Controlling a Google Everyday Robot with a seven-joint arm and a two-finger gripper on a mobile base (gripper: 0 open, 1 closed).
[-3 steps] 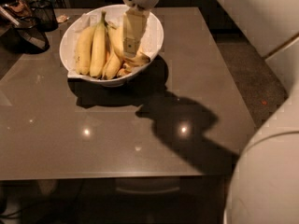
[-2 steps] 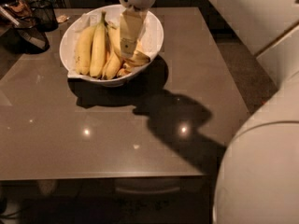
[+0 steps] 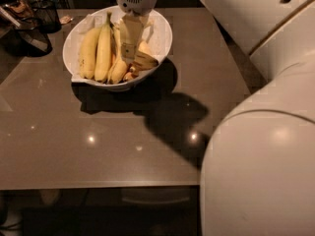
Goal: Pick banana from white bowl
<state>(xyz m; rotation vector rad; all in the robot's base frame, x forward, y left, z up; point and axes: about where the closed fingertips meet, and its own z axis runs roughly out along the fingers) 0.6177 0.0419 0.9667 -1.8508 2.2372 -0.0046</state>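
The white bowl (image 3: 160, 31) stands at the far left-centre of the brown table (image 3: 113, 141) and holds several yellow bananas on white paper. Two long, straighter bananas (image 3: 96, 53) lie on its left side. A shorter, plump, curved banana (image 3: 118, 69) with a long pale stem lies in the middle. Another yellow piece with brown marks (image 3: 145, 60) lies to the right. My gripper (image 3: 129, 50) reaches down from above into the middle of the bowl, right beside the curved banana, between it and the marked piece. Its lower end hides part of the fruit.
A dark mesh cup (image 3: 47, 14) and other dark items (image 3: 24, 31) stand at the table's far left corner. My white arm and body (image 3: 266, 132) fill the right side and cast a large shadow on the table right of the bowl.
The gripper has shifted slightly left and lower into the bowl. My white body takes up more of the lower right. The bananas have not visibly moved.
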